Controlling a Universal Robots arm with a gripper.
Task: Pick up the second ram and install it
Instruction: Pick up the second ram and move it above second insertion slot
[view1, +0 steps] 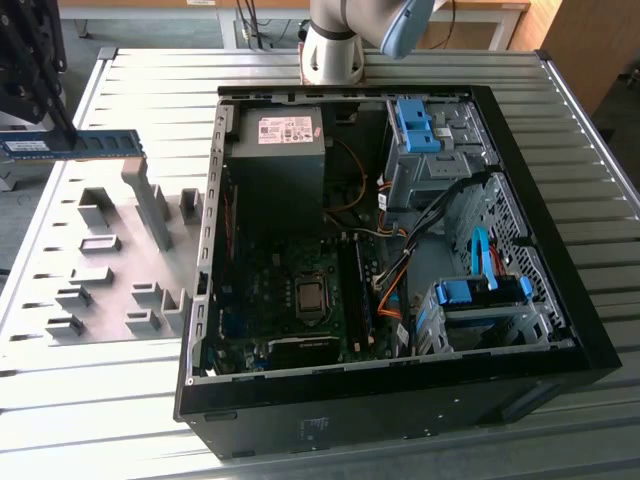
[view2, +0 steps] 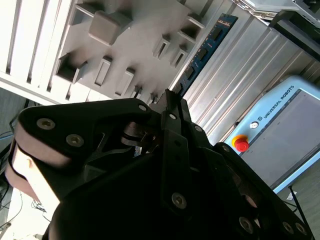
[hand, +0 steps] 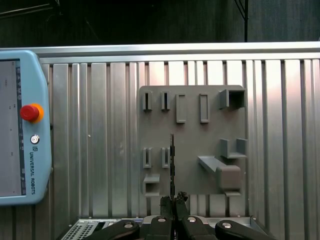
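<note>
1. Though the exterior view's left edge crops the tool (view1: 66, 122), the first wrist view shows its jaws clamped shut on the second ram (view1: 105, 143).
2. In the exterior view, the second ram's long axis runs 9-to-3, near the grey fixture plate (view1: 45, 215), at 10 o'clock from the computer case (view1: 400, 405).

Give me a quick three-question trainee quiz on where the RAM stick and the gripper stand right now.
1. True or false: the second ram already sits in a motherboard slot.
2. What do the gripper's fingers clamp? A) the second ram B) an orange cable C) a blue drive bay
3. Fill in: in the first wrist view, the held stick is seen edge-on against the grey ____.
Key: 1 false, it is held in the air beside the open case; 2 A; 3 fixture.
</note>
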